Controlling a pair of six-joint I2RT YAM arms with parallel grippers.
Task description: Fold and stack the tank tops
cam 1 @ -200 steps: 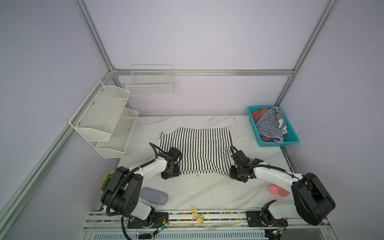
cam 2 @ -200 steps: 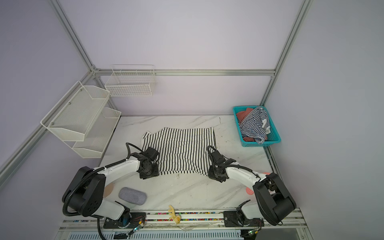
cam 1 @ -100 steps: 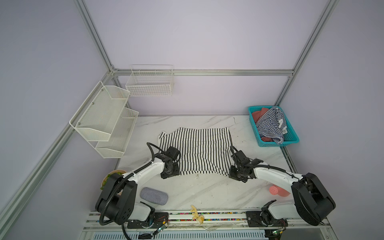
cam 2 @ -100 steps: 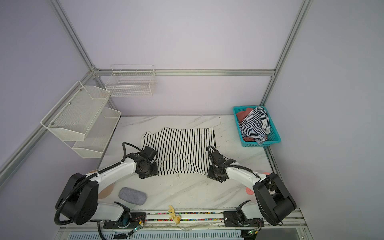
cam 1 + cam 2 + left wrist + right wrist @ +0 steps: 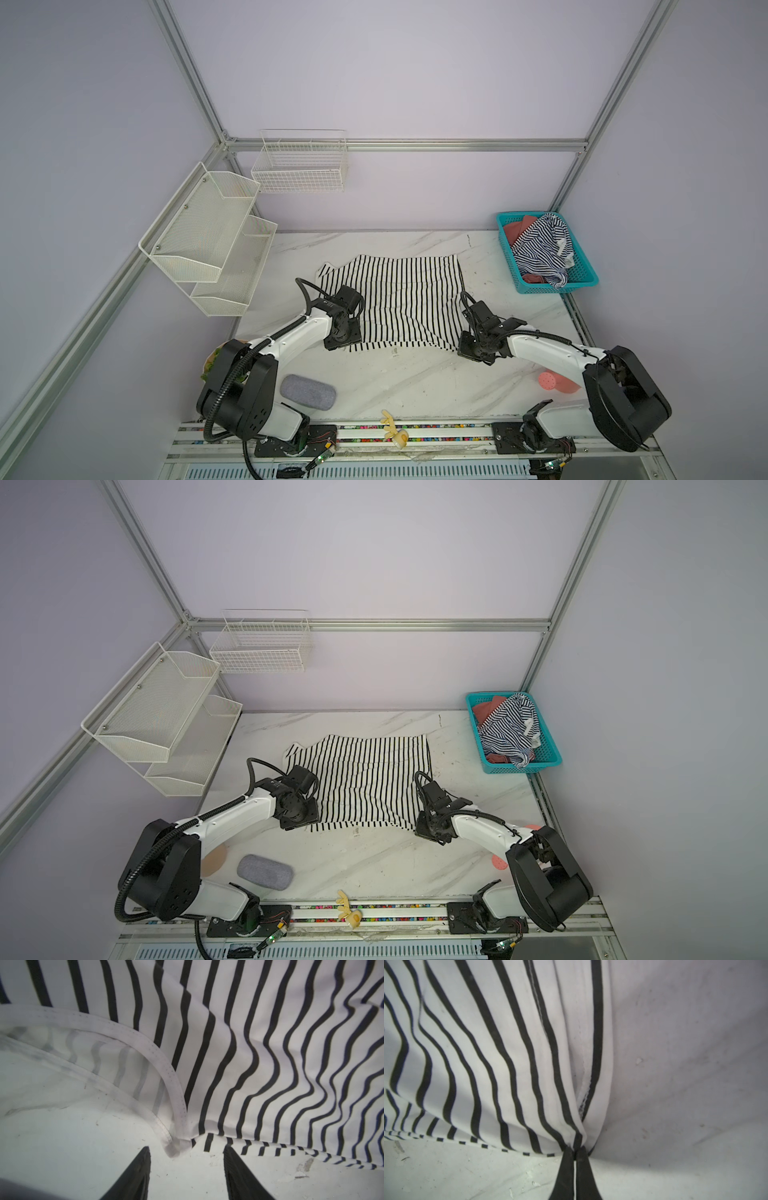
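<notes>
Soft, even light from above keeps the place bright, with only faint shadows on the table (image 5: 415,386), and both top views are sharp. The wrist views are softer: the tank top (image 5: 270,1043) blurs toward the edges, and grey shade dims the right wrist view.

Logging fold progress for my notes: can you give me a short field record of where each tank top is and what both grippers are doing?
white tank top: spread flat on table, unfolded
navy striped tank top: bunched in teal basket
left gripper: open, at its near left corner
right gripper: shut on its near right corner
</notes>
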